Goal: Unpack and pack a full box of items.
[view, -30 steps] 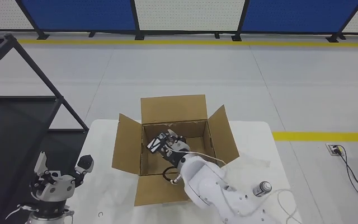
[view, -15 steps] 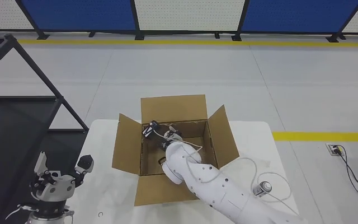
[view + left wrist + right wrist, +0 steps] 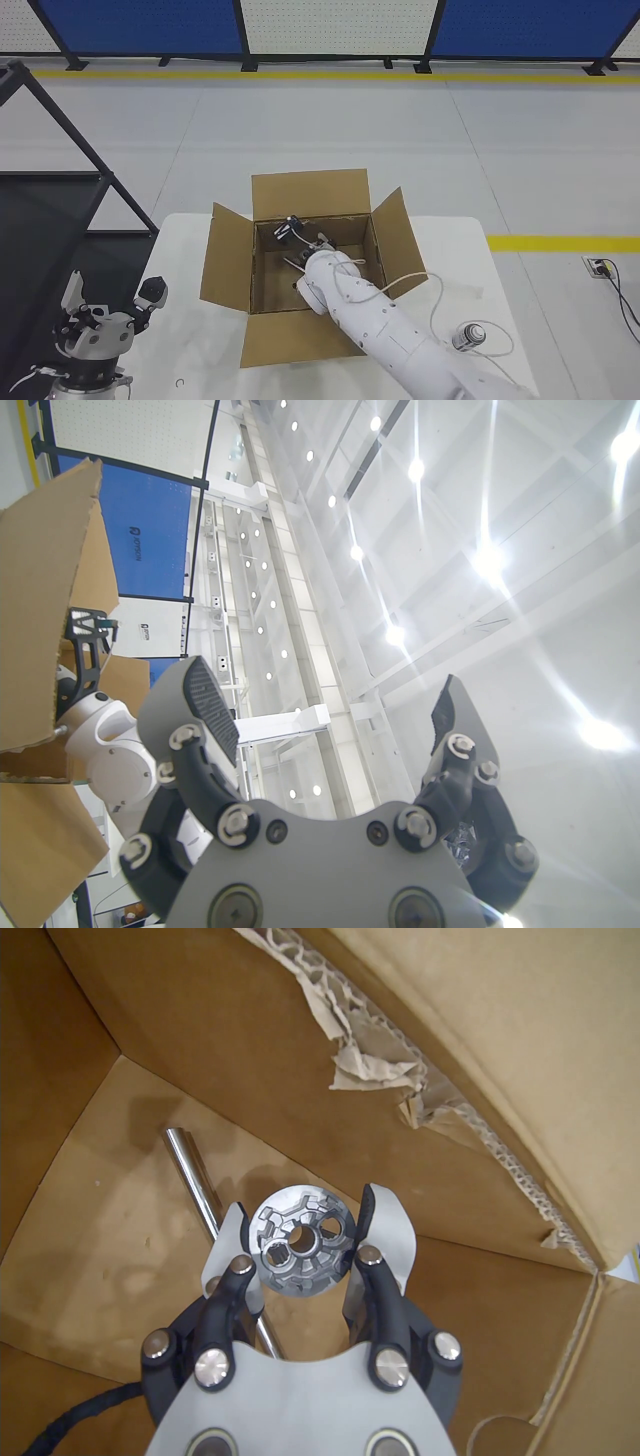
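Note:
An open cardboard box [image 3: 228,258] stands in the middle of the white table [image 3: 460,250]. My right arm [image 3: 350,300] reaches down into it. My right gripper [image 3: 305,1208] is shut on a round grey metal disc [image 3: 300,1240] with holes and cut-outs, held above the box floor. A shiny metal rod [image 3: 192,1168] lies on the box floor beneath the gripper. My left gripper [image 3: 325,685] sits off the table's near left corner [image 3: 112,295], pointing up at the ceiling, open, with nothing between its fingers.
A silver can [image 3: 468,337] stands on the table to the right of the box. The box's inner wall is torn, with ragged paper [image 3: 380,1063] hanging. A black cable [image 3: 75,1408] runs along the box floor. A dark rack [image 3: 50,200] stands at the left.
My right arm's wrist has shifted inside the box toward the back wall. The left arm has kept still.

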Robot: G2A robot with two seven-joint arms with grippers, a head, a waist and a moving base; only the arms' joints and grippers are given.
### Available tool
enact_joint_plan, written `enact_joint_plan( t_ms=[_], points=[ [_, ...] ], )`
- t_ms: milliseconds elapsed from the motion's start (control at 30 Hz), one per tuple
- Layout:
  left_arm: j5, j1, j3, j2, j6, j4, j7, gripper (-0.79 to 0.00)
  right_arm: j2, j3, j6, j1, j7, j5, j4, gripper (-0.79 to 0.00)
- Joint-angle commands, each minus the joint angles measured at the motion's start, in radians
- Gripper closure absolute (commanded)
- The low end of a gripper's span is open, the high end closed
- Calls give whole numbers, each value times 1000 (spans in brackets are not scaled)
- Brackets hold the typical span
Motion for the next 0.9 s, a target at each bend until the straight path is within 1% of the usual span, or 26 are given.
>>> enact_joint_plan(
  t_ms=[0,167,200,267,300,367,400,433,467,500,533,867],
  points=[
    [0,0,0,0,0,0,0,-785,-12,3,-7,4,-19,7,36,0],
    [0,0,0,0,0,0,0,-785,-42,7,-6,15,-43,14,103,0],
    [0,0,0,0,0,0,0,-785,-48,8,-7,17,-46,16,114,-40],
    [0,0,0,0,0,0,0,-785,-56,11,-9,21,-52,20,132,-188],
    [0,0,0,0,0,0,0,-785,-62,14,-11,25,-56,22,146,-299],
    [0,0,0,0,0,0,0,-785,-68,18,-12,29,-61,25,162,-382],
    [0,0,0,0,0,0,0,-785,-73,21,-14,32,-64,26,173,-403],
    [0,0,0,0,0,0,0,-785,-76,24,-12,35,-67,28,181,-573],
    [0,0,0,0,0,0,0,-785,-79,26,-12,37,-69,29,187,-686],
    [0,0,0,0,0,0,0,-785,-82,28,-12,39,-72,29,194,-745],
    [0,0,0,0,0,0,0,-785,-84,31,-11,40,-76,32,199,-785],
    [0,0,0,0,0,0,0,-785,-89,69,-3,51,-135,43,219,-785]
  ],
)
